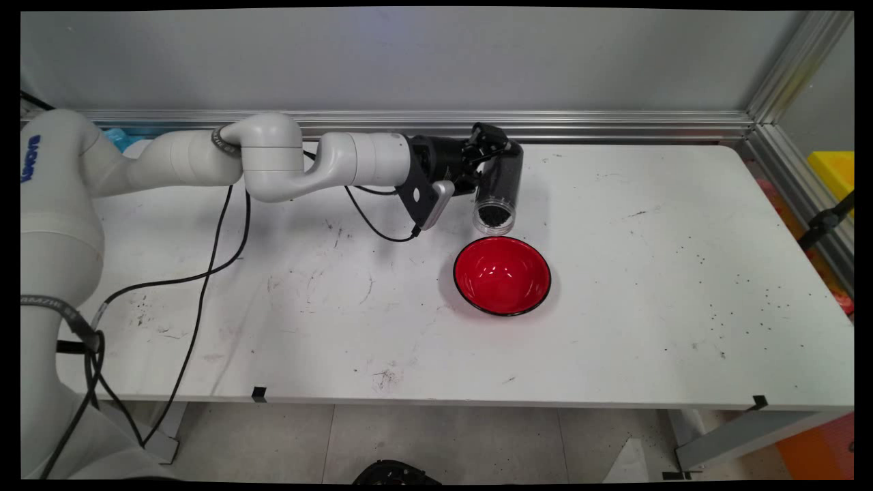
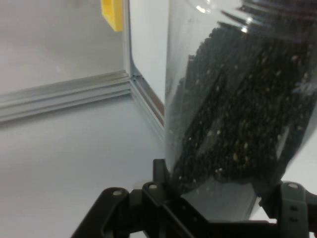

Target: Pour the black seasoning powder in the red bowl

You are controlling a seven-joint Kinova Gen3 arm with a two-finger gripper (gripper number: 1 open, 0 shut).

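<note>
Tilted jar [image 1: 499, 184] within gripper [image 1: 492, 146]

We note that the clear jar [image 2: 233, 99] of dark grains overruns the hand view's top and right edges, so its mouth is cut off there. The gripper [image 2: 218, 198] is cut by the bottom edge; its fingers [image 2: 163, 183] show only in part. In the main view, small dark specks [image 1: 723, 300] on the table's [image 1: 648, 341] right side are too small to identify. A yellow object [image 1: 835, 170] at far right is cut off.

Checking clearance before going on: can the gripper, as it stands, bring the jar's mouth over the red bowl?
Probably yes: the gripper holds the jar tilted just behind the red bowl, nothing between.
</note>
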